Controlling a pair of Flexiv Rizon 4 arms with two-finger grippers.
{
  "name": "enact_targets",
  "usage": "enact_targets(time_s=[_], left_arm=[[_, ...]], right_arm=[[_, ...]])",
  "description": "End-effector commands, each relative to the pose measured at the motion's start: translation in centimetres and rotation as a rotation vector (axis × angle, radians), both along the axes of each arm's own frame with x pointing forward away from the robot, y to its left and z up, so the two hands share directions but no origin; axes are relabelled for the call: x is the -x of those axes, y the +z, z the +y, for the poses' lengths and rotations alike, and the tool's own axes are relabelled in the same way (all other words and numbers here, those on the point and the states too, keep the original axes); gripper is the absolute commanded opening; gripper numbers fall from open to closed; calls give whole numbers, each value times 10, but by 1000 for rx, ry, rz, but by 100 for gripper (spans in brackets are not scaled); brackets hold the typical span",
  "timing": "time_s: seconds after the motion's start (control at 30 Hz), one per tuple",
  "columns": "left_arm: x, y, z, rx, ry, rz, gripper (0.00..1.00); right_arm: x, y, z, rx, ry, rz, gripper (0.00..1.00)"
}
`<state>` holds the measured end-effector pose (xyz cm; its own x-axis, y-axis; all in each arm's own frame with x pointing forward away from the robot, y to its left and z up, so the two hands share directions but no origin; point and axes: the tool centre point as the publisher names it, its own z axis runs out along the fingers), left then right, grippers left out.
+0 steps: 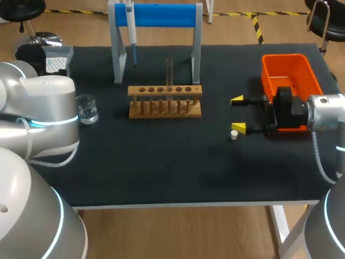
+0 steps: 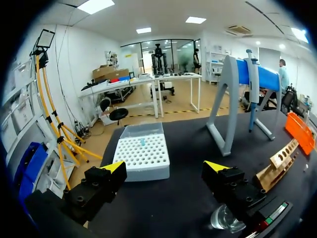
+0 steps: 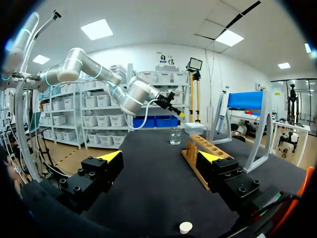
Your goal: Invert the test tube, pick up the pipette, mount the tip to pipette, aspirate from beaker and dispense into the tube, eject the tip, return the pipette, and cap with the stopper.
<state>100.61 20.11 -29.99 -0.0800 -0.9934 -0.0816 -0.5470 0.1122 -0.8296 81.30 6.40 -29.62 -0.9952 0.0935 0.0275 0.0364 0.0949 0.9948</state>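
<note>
- Right gripper (image 3: 159,158): fingers spread wide, nothing between them. It hangs low over the worktop (image 1: 161,167), well right of the rack (image 1: 164,101), and points towards it.
- Stopper (image 1: 234,135): lies loose on the worktop right of the rack, just beside one right finger and not gripped.
- Left gripper (image 2: 166,168): fingers spread and empty. It sits left of the rack, with the beaker (image 1: 87,109) under the rack-side finger and the tip box (image 2: 143,156) ahead.
- Test tube (image 1: 169,73): stands upright in a rack hole, right of the rack's middle. Can't tell which end is up.
- Pipette (image 1: 131,27): hangs on the blue stand (image 1: 156,16) behind the rack, at the stand's left end.
- Orange bin (image 1: 288,81): right of the rack, beyond the right gripper.
- Step, my read: very early. Pipette is unpicked, no tip is mounted and the stopper is unused, so tube inversion or pipette pickup is in hand.
- Next move needs one gripper over the rack, pinching the tube above the rack top and lifting it straight out before it turns. Otherwise the left gripper goes to the stand for the pipette. Risk is dragging the rack.
</note>
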Motion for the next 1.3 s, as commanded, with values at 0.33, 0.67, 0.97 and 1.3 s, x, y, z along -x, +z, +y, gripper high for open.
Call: enact_targets(time_s=[0.33,0.67,0.97,1.3], left_arm=[[-20,-9,11,9,-4,4,100],[-36,-16,18,23,-11,-2,100],[-46,-20,26,32,3,-14,100],[-46,-20,27,34,14,-15,100]], right_arm=[[1,0,0,1,-3,-1,100],[1,0,0,1,-3,-1,100],[1,0,0,1,-3,-1,100],[1,0,0,1,-3,-1,100]])
